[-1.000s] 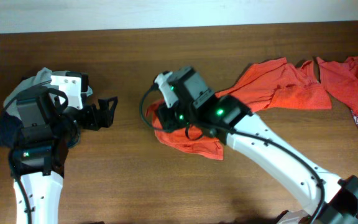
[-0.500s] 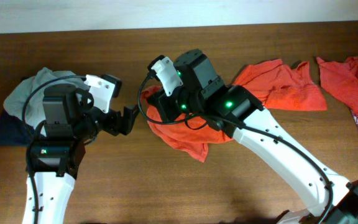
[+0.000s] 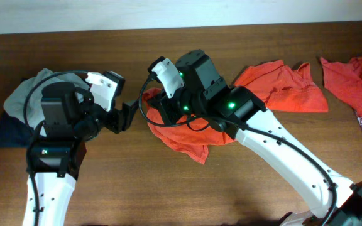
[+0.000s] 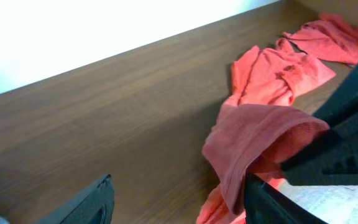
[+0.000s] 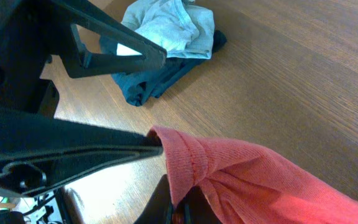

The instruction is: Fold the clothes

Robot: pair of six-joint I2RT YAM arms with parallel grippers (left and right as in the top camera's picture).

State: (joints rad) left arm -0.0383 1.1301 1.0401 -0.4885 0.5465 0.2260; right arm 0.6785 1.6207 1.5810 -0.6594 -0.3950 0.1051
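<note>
We pinch the crumpled orange-red cotton T-shirt [image 3: 184,135] at mid-table in our right gripper [image 5: 178,202]; our left gripper [image 3: 128,117] gapes just beside it. We judge the clothes stacked at the left already folded; a second orange-red shirt [image 3: 357,81] lies close by.

A dark brown wooden bench [image 3: 137,188] fills nearly the whole overhead view, its grain running left to right in long streaks. Along its far edge stands a plain white wall [image 3: 168,11] — evenly bright, meeting the wood in a straight line. In the left wrist view the same wall shows pale and washed out beyond the bench's far edge. The light is soft and diffuse — a faint sheen on the wood, and weak, blurred shadows.
</note>
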